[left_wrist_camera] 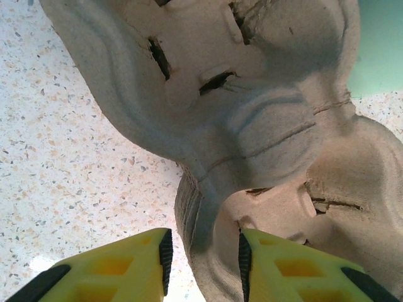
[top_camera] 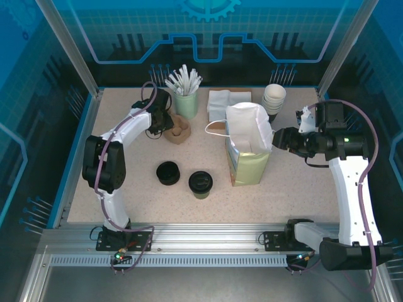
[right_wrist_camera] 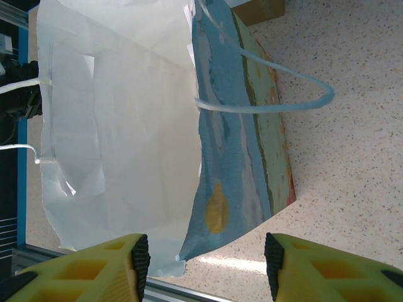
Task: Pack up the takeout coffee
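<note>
The speckled beige desk (top_camera: 126, 207) carries a tall white paper bag with green-yellow printed sides (top_camera: 247, 160). It stands upright with its mouth open, likely so a cup can drop in from above. The right gripper (right_wrist_camera: 203, 261), jaws apart, hovers beside the bag's rim. The left gripper (left_wrist_camera: 204, 251) brackets a wall of the brown moulded-pulp cup carrier (left_wrist_camera: 252, 113); whether it pinches, I cannot tell. The small dark, black-lidded takeout coffee (top_camera: 200, 183) stands on the desk just left of the bag, well apart from both grippers.
</note>
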Controlling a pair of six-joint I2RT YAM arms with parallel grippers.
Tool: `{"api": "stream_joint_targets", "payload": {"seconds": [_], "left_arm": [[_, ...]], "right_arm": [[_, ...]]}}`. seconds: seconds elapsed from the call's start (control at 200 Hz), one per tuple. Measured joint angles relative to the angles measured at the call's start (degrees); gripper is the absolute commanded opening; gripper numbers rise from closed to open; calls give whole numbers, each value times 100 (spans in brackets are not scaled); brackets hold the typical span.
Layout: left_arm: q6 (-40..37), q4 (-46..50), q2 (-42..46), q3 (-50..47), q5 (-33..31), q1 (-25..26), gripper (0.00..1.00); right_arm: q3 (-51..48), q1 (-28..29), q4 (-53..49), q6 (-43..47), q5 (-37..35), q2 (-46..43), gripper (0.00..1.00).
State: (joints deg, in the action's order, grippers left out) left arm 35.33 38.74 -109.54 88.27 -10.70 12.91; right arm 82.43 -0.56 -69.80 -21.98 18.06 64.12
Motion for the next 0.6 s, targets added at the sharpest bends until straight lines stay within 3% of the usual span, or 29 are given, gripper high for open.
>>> {"api": "stream_joint_targets", "payload": {"seconds": [0.24, 0.6], "left_arm": [[-87, -4, -2, 42, 0, 0, 29], [-98, -39, -2, 42, 7, 0, 32]], "right_arm": [[-74, 0, 42, 0, 17, 0, 54], [-116, 0, 44, 0, 17, 0, 55]]}}
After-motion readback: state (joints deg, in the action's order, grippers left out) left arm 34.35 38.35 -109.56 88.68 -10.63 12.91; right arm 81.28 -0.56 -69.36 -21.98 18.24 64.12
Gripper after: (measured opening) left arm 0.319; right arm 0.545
